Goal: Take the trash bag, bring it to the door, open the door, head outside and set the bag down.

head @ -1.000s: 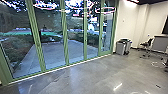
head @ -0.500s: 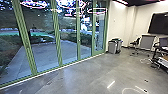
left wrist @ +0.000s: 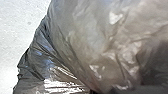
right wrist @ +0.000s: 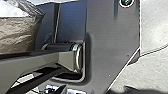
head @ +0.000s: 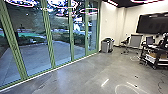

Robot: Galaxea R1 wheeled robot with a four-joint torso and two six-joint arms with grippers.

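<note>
From my station, I have the trash bag large and close in the left wrist view, its thin, see-through plastic creased and shiny, with pale floor past its edge. In the right wrist view I also see crumpled plastic near the robot's own dark plate and jointed bar. I can't tell whether the left claw is apart, together or clamped on the bag, and I can't tell how the right claw stands either.

Ahead of me, the head view gives a glass wall with green frames, closed along its length, and paving beyond it. Past its far end, grey bins stand by the pale wall. Farther right are a chair, a dark wall screen and a black cart.
</note>
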